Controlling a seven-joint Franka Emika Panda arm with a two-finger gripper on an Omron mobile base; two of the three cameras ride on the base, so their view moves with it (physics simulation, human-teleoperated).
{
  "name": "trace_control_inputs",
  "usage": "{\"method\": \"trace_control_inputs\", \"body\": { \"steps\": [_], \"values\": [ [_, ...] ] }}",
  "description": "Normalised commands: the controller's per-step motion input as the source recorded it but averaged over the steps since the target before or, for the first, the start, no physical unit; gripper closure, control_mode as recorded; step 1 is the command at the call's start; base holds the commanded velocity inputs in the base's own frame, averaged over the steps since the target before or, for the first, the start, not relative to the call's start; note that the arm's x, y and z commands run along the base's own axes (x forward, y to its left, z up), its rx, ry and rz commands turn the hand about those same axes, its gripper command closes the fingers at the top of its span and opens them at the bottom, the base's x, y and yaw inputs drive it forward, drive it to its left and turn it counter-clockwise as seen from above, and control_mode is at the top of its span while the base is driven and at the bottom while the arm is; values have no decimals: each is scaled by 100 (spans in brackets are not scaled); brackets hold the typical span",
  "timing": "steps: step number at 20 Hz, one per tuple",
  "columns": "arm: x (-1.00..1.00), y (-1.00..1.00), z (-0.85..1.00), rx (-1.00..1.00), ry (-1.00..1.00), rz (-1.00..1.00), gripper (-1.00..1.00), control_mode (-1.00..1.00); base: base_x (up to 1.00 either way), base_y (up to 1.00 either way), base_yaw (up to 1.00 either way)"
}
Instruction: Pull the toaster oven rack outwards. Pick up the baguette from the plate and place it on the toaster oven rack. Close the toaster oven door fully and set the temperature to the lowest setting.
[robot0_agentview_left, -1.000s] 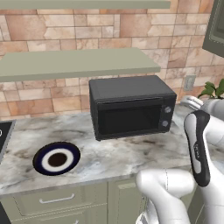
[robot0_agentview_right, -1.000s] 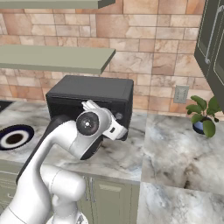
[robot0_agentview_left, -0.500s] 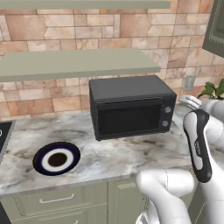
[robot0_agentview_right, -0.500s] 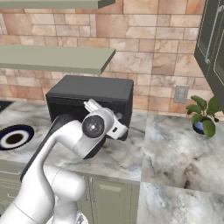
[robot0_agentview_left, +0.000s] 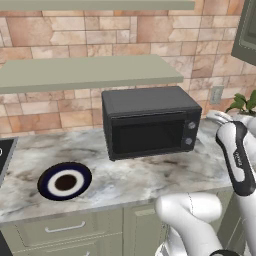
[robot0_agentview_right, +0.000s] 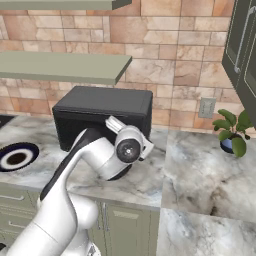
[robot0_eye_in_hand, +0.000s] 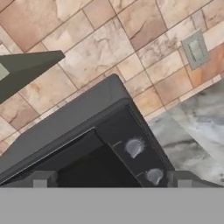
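Tool (robot0_eye_in_hand: 111, 181) spread wide, facing toaster oven (robot0_agentview_left: 150, 122) knobs.

Along the back of the marble counter (robot0_agentview_left: 130, 177), a wall of tan and reddish stone tiles (robot0_agentview_left: 75, 30), with a pale green shelf (robot0_agentview_left: 85, 72) fixed to it above the counter's middle and a grey wall outlet (robot0_agentview_right: 206, 107) set low toward the right end. In the counter's far right corner, a small leafy plant (robot0_agentview_right: 231, 131) in a blue pot, standing near the outlet; above it at the right edge, dark upper cabinets (robot0_agentview_right: 242, 45). Under the counter's front edge, pale green drawers (robot0_agentview_left: 62, 228) and cabinet doors with metal handles, and at the counter's left edge, the corner of a black stovetop (robot0_agentview_left: 4, 152).
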Motion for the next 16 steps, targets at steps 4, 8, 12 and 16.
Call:
{"method": "trace_control_inputs", "body": {
  "steps": [4,8,12,16],
  "values": [
    [4,-32,-15,6,-7,10,-100,-100,0,0,0],
    [2,-29,-13,7,-10,8,-100,-100,0,0,0],
    [5,-19,-13,7,-11,5,-100,-100,0,0,0],
    [0,-1,-11,3,-14,0,-100,-100,0,0,0]
  ]
}}
